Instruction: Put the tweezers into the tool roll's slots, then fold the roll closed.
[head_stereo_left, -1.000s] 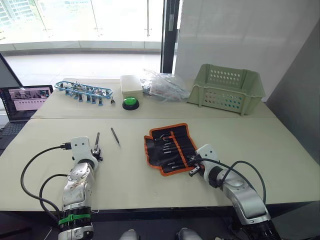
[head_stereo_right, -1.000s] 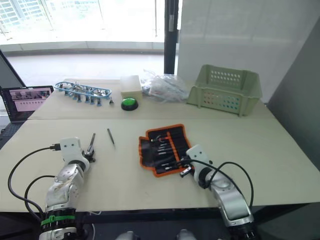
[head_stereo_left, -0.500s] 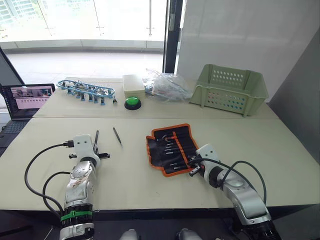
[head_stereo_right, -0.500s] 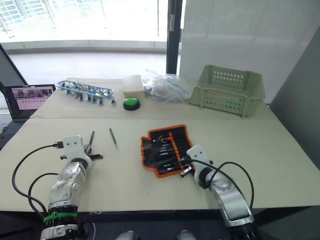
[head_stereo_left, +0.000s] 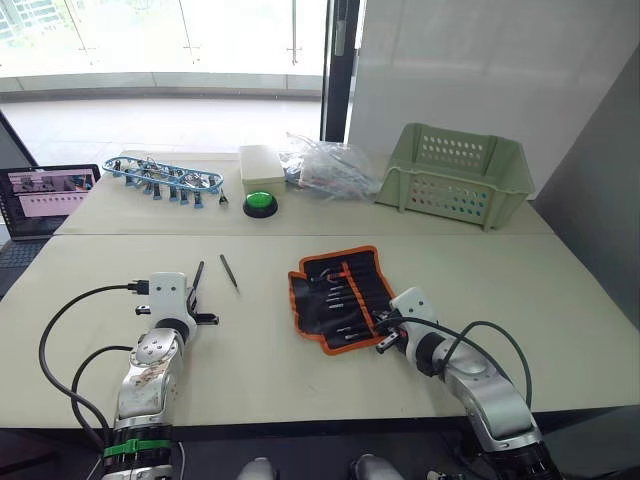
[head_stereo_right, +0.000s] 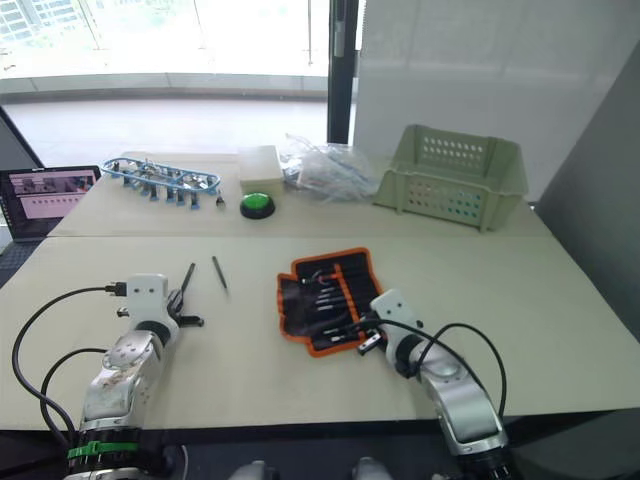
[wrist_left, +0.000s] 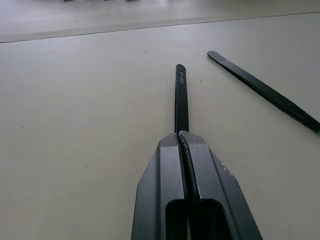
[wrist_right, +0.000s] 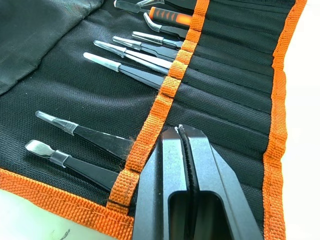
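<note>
My left gripper (wrist_left: 182, 137) has its two black fingers pressed together at the near end of a thin black metal tweezer (wrist_left: 181, 97) held between them just over the pale tabletop (head_stereo_left: 560, 290). A second loose black tweezer (head_stereo_left: 231, 271) lies just beside it. These look light, stiff and slippery, so I would grip the broad blunt end, not the point. My right gripper (wrist_right: 182, 132) is closed on nothing, resting over the orange strip (wrist_right: 165, 92) of the open black fabric tool roll with orange edging (head_stereo_left: 340, 296), where several tweezers already sit in slots (wrist_right: 235, 90). The roll is soft and will slide. Open table lies between roll and loose tweezers; the near edge is close.
</note>
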